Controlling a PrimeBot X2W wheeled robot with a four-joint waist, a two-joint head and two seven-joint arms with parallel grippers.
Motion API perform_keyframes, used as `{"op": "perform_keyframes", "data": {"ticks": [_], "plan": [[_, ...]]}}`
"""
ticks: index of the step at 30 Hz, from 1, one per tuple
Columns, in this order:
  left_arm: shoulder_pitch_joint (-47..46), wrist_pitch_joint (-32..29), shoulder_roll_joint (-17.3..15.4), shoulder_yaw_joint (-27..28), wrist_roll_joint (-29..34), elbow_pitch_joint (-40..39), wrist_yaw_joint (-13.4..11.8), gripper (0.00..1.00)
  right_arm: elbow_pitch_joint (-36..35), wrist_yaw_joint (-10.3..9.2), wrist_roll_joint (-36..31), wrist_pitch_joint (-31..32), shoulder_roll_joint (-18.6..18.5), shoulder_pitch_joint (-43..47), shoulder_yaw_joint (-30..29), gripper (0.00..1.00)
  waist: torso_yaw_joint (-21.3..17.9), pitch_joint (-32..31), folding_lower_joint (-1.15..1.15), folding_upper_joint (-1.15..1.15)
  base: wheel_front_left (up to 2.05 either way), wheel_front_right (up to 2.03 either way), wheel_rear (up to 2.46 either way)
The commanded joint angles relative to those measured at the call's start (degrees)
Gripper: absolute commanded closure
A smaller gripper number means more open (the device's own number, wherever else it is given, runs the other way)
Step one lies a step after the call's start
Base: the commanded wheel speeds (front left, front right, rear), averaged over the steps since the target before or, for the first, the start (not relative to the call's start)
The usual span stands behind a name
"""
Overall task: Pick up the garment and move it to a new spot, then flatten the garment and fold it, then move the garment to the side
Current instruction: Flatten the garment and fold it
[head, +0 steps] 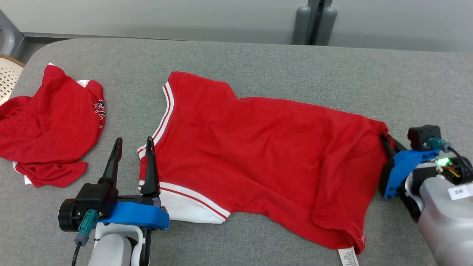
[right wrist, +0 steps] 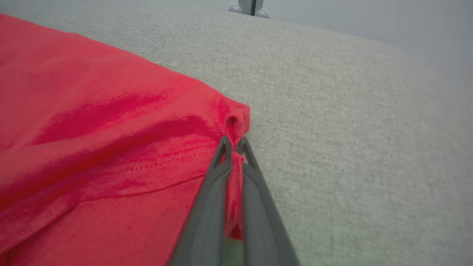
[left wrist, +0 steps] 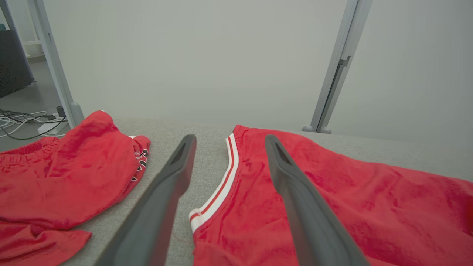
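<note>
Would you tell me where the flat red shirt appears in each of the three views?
Head view: shirt across the centre.
Left wrist view: shirt from centre to lower right.
Right wrist view: shirt on the left, corner pinched by the right gripper.
Shared landmark: post feet at the table's far edge.

We mark the garment (head: pixel 258 147) as red knit cloth, matt, softly creased, white ribbed trim; table (head: pixel 258 55) covered in coarse grey woven fabric, matt; left gripper (head: pixel 134 139) has smooth dark matt plastic fingers (left wrist: pixel 299 207) on a smooth blue plastic mount (head: pixel 136 218); right gripper (right wrist: pixel 233 143) same finish; second red piece (head: pixel 48 125) same matt knit; we read the label (head: pixel 347 256) as thin white fabric or paper.
</note>
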State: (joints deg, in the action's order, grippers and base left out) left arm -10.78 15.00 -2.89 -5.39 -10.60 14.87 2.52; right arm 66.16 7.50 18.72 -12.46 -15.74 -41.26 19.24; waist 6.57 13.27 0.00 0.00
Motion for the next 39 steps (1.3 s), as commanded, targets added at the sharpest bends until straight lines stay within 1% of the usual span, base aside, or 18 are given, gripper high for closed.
{"op": "perform_keyframes", "data": {"ticks": [1,7,10,14,15,16,21,24,27,28,30,34,39], "plan": [[-0.8,0.3,0.0,0.0,-0.1,0.1,0.0,0.0,-0.3,-0.01,1.1,-0.7,-2.0,-2.7,0.5,1.0,0.1,-0.1,0.0,0.0,0.0,0.0,0.0],[-1.1,0.3,0.0,-0.2,-0.1,0.1,0.2,0.0,-1.3,-0.01,3.1,-1.9,-5.6,-9.0,2.0,1.0,1.1,0.2,0.0,0.0,0.0,0.0,0.0],[-1.1,0.3,0.0,-0.5,-0.3,0.1,0.1,0.0,-0.9,-0.01,3.3,-2.1,-6.6,-11.1,2.1,1.0,1.5,0.3,0.0,0.0,0.0,0.0,0.0],[-1.3,0.3,0.0,-0.9,-0.6,0.0,-0.3,0.0,1.4,-0.01,4.2,-2.4,-7.4,-13.7,1.8,1.0,2.3,0.9,0.0,0.0,0.0,0.0,0.0],[-1.4,0.3,0.0,-0.9,-0.8,0.0,-0.3,0.0,2.1,-0.01,4.0,-2.4,-7.5,-14.0,1.9,0.46,2.5,1.0,0.0,0.0,0.0,0.0,0.0],[-1.4,0.3,0.0,-0.9,-0.8,0.0,-0.4,0.0,2.7,-0.01,4.0,-2.4,-7.4,-14.5,2.0,0.0,2.6,1.0,0.0,0.0,0.0,0.0,0.0],[-0.6,0.3,0.0,-0.4,-0.7,-0.2,-0.9,0.0,3.1,-0.01,4.0,-2.7,-6.7,-14.3,2.2,0.0,2.0,0.7,0.0,0.0,0.0,0.0,0.0],[-0.1,0.3,0.0,0.3,-0.3,-0.2,-0.7,0.0,-0.4,-0.01,3.8,-2.8,-7.0,-13.1,1.0,0.0,0.8,0.0,0.0,0.0,0.0,0.0,0.0],[0.3,0.3,0.0,0.8,0.2,-0.2,-0.5,0.0,-5.8,-0.01,3.4,-2.8,-7.1,-10.1,-1.2,0.0,-0.6,-0.9,0.0,0.0,0.0,0.0,0.0],[0.9,0.3,0.0,1.3,0.3,-0.2,-0.4,0.0,-10.0,-0.01,2.7,-2.8,-6.8,-7.7,-2.8,0.0,-1.6,-1.7,0.0,0.0,0.0,0.0,0.0],[1.4,0.3,0.0,2.0,0.6,-0.2,-0.3,0.0,-14.2,-0.01,2.1,-2.8,-6.2,-4.6,-4.4,0.0,-2.6,-2.5,0.0,0.0,0.0,0.0,0.0],[2.8,0.3,0.0,3.0,1.2,-0.3,-0.1,0.0,-22.0,-0.01,-0.5,-2.8,-4.6,2.5,-7.2,0.0,-4.5,-3.9,0.0,0.0,0.0,0.0,0.0],[3.8,0.3,0.0,4.3,2.1,-0.3,0.4,0.0,-31.5,-0.01,-2.0,-2.8,-2.2,10.7,-10.0,0.0,-6.1,-5.1,0.0,0.0,0.0,0.0,0.0]]}}
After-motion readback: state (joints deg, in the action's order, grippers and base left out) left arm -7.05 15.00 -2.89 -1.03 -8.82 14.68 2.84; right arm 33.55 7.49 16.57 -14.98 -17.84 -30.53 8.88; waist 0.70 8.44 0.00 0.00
